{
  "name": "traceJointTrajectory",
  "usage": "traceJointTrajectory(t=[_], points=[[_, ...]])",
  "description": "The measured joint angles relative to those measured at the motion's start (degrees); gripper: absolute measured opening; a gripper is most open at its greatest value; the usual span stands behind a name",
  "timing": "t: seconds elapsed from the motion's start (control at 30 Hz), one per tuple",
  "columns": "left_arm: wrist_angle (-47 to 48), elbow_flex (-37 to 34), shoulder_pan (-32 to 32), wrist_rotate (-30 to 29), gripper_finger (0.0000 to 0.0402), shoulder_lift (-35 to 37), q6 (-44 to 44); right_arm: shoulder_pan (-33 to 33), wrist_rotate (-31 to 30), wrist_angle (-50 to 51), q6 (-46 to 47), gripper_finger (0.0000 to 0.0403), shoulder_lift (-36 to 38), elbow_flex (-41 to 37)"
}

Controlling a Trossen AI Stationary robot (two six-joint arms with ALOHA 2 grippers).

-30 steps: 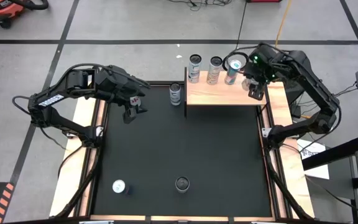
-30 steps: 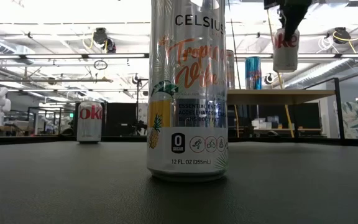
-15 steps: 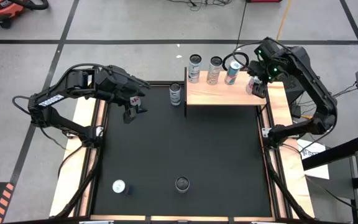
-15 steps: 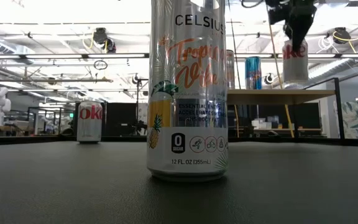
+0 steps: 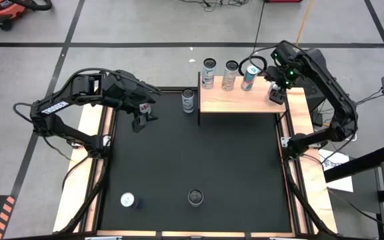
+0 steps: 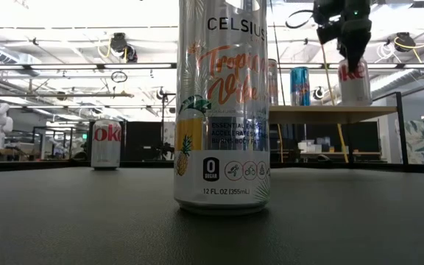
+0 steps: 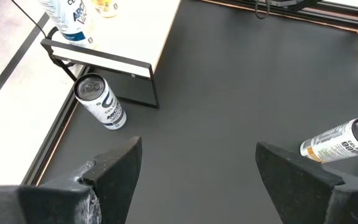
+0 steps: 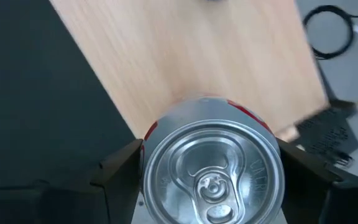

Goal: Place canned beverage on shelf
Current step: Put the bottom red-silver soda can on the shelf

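Silver and red, the Diet Coke can (image 6: 354, 77) is the one in hand: your right gripper (image 5: 276, 90) is clamped around it from above, and in the right wrist view the two fingers (image 8: 120, 171) sit against either side of the can's top (image 8: 209, 165). From the low view the can's base appears to be at, or just about on, the light-wood shelf (image 5: 239, 101), at the right end, apart from the three cans (image 5: 229, 73) lined along the back edge. I can't tell for certain whether it has fully touched down.

So you're at the set-down step. I'd judge the next move as this: confirm the base is flat on the wood, spread the fingers, then lift straight up so you don't drag or tip the can. It stands close to the shelf's right edge, so any sideways nudge on withdrawal is the risk.

Your left gripper (image 5: 141, 119) waits over the black mat (image 5: 199, 160) on its left side, jaws wide and holding nothing. Other cans remain on the mat: one (image 5: 188, 100) just beside the shelf's left end, and two (image 5: 159, 198) at the near edge
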State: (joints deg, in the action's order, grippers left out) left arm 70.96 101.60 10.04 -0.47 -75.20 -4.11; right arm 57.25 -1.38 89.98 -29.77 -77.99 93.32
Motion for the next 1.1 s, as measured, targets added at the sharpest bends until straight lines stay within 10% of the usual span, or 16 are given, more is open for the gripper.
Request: traceJointTrajectory(t=[1.1], points=[[-0.02, 0.0, 0.02, 0.0, 0.0318, 0.0, 1.83, 0.2, -3.09, -4.09, 0.66, 0.034, -0.05, 2.65]])
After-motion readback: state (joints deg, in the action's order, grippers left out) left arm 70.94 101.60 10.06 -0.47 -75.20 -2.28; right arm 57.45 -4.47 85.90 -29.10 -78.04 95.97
